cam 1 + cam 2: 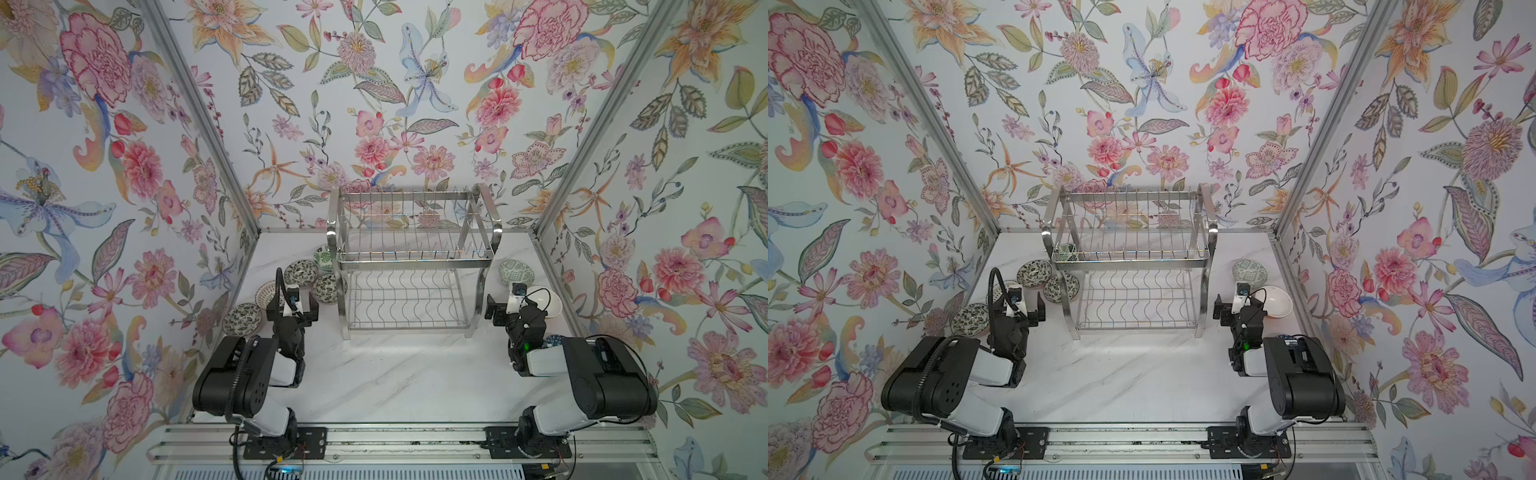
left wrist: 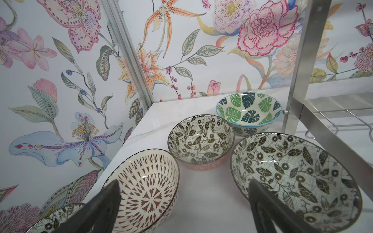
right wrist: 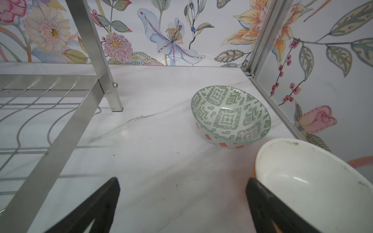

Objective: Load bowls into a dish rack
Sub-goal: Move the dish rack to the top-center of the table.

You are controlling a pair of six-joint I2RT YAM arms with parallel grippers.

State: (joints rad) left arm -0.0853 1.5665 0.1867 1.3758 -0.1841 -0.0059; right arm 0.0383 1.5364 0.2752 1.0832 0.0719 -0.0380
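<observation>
Bowls [image 1: 306, 272] beside dish rack [image 1: 415, 262], left claw [image 2: 183, 182], right claw [image 3: 182, 179] agape

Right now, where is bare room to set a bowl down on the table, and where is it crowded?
Bare: the white marble table in front of the shiny steel wire dish rack; a smaller patch between its right leg and the green-patterned bowl. Crowded: five patterned ceramic bowls left of it.
</observation>
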